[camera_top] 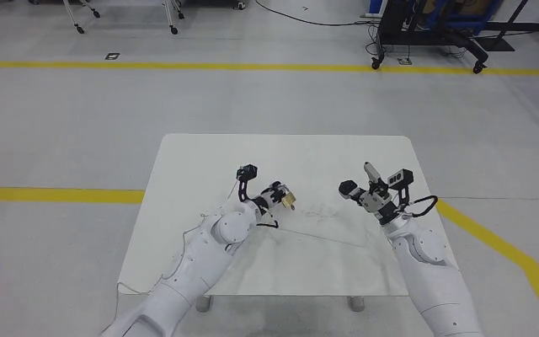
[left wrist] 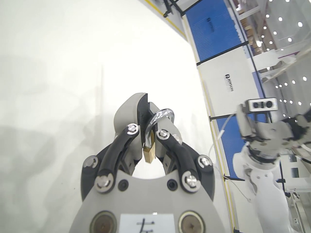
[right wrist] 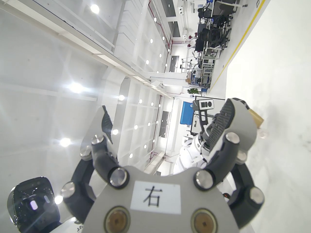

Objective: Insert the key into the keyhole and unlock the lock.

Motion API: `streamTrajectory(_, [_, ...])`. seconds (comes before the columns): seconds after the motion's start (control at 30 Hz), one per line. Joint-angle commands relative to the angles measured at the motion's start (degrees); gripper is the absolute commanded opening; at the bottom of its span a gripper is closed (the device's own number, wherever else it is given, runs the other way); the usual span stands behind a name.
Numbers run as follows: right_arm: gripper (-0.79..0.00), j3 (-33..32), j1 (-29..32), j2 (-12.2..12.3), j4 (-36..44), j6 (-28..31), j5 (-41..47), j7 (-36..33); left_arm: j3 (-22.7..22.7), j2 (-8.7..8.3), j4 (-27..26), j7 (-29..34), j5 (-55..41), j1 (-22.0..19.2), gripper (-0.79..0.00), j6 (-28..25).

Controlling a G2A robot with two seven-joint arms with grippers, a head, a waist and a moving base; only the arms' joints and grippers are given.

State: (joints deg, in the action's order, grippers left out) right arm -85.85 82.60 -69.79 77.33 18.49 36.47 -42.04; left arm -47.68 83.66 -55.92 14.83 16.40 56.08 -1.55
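The left jaws are clamped on a small brass padlock (left wrist: 149,153), its silver shackle (left wrist: 159,118) sticking out between them, over the white tabletop (camera_top: 337,156) near its middle. The right jaws stand wide apart with nothing between them, over the tabletop's right part and well apart from the padlock.

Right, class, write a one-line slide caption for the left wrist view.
Left gripper shut on a brass padlock with a silver shackle, held over the white table.
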Motion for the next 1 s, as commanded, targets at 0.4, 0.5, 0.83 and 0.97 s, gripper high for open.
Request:
streamTrajectory(0.4, [0.000,0.11,-0.26,-0.02,-0.50,0.02,0.07,-0.10,4.30,3.21,6.18,-1.62,0.91,-2.74,0.000,1.49])
streamTrajectory(0.5, [0.000,0.11,-0.26,-0.02,-0.50,0.02,0.07,-0.10,3.59,3.26,5.85,-1.48,0.00,-2.64,0.000,-1.30])
streamTrajectory(0.83, [0.000,0.11,-0.26,-0.02,-0.50,0.02,0.07,-0.10,0.12,1.88,2.33,-4.21,4.49,-1.73,0.000,-7.67])
streamTrajectory(0.97, [0.000,0.11,-0.26,-0.02,-0.50,0.02,0.07,-0.10,-2.58,0.46,-2.51,-7.56,8.85,-0.24,0.000,-14.14])
